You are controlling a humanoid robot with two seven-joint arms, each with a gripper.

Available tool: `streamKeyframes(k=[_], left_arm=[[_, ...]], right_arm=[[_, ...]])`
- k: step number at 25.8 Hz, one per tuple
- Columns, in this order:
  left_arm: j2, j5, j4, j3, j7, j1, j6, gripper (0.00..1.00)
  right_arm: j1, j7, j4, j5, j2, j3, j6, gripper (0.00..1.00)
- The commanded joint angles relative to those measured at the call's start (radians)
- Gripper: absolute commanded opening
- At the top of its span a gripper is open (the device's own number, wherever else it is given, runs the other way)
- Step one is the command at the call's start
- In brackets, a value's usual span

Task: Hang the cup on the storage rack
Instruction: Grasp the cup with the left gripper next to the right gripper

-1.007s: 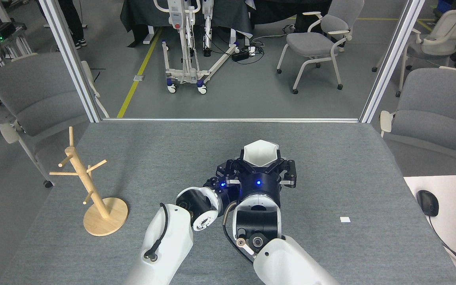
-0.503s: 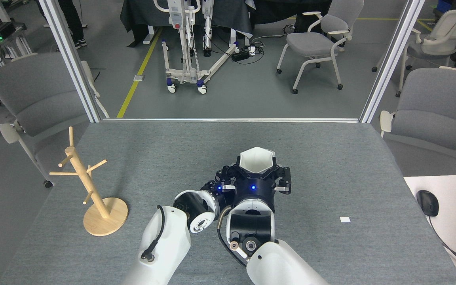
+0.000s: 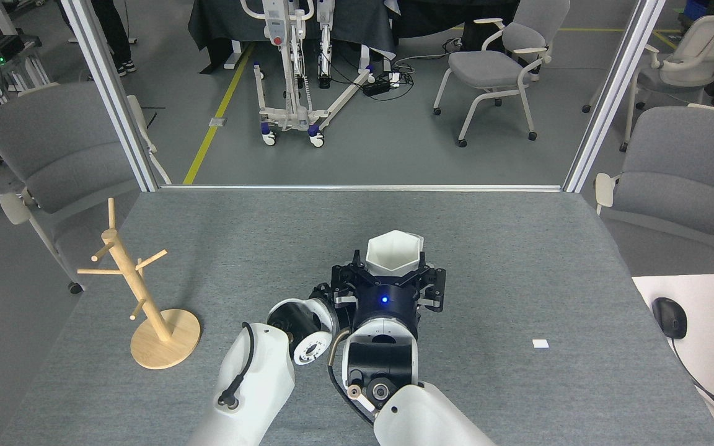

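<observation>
— White cup (image 3: 393, 250): where is it?
— Gripped in the left tool (image 3: 389, 275), rim up, over the middle of the grey bench (image 3: 518, 248).
— And the wooden storage rack (image 3: 140, 297)?
— Standing well apart, at the bench's left edge.
— Left tool (image 3: 326, 296)?
— Tucked beside the right wrist; can't tell its opening.

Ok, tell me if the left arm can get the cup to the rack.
Probably yes. The left gripper has the cup, and the bare table lies between it and the rack.
</observation>
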State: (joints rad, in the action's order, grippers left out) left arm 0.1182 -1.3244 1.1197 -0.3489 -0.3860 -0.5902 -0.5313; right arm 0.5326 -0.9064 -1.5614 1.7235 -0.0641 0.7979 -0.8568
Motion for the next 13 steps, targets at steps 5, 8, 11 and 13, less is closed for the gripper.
streamKeyframes(k=[5, 8, 11, 13], left_arm=[[-0.015, -0.009, 0.034, 0.005, 0.035, 0.056, 0.001, 0.00], [-0.025, -0.009, 0.054, 0.007, 0.036, 0.076, 0.002, 0.00], [-0.035, -0.010, 0.075, 0.007, 0.036, 0.093, 0.001, 0.00], [-0.040, -0.012, 0.091, 0.005, 0.036, 0.102, 0.001, 0.00]], right_arm=[[-0.005, 0.060, -0.005, 0.004, 0.006, 0.017, -0.004, 0.99], [-0.013, 0.123, -0.006, 0.004, 0.010, 0.018, -0.005, 0.99], [-0.022, 0.159, -0.011, 0.004, 0.023, 0.018, -0.007, 0.99], [-0.023, 0.187, -0.014, 0.004, 0.024, 0.018, -0.010, 0.99]])
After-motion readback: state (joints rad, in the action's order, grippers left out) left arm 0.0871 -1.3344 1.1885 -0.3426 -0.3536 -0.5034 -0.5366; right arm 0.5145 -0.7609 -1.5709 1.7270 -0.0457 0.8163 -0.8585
